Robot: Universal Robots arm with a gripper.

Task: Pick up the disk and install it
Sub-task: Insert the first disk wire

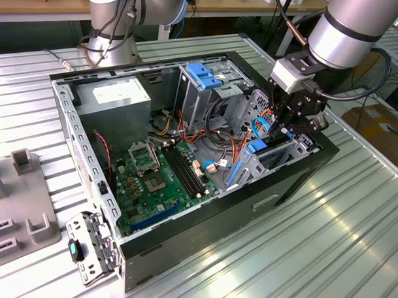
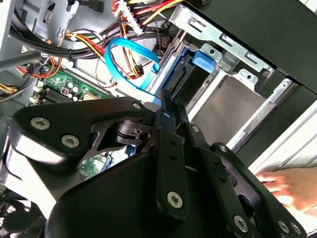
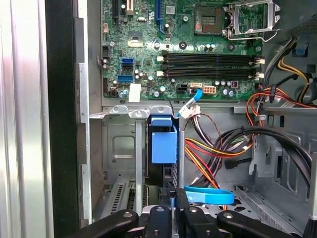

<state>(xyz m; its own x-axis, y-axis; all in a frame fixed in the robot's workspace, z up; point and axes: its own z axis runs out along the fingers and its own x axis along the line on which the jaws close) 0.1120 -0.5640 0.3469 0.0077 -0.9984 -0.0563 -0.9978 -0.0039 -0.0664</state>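
The disk (image 3: 164, 147), a dark drive in a bright blue carrier, stands on edge in the metal drive bay (image 3: 121, 148) at the front corner of the open computer case (image 1: 202, 235). In the second wrist view the disk (image 2: 192, 74) shows its blue end tab up against the bay's rail. My gripper (image 3: 175, 197) is directly over the disk's near end, its black fingers (image 2: 169, 117) pressed together on the disk's thin edge. In the exterior view the gripper (image 1: 284, 128) reaches down into the bay on the exterior view's right, above the disk (image 1: 254, 149).
A green motherboard (image 1: 160, 180) covers the case floor. Orange, red and black cables (image 3: 218, 148) and a blue flat cable (image 3: 208, 195) lie beside the bay. A grey power supply (image 1: 116, 100) and a blue-latched drive cage (image 1: 204, 84) stand at the back. A grey fixture (image 1: 17, 214) sits on the ribbed table.
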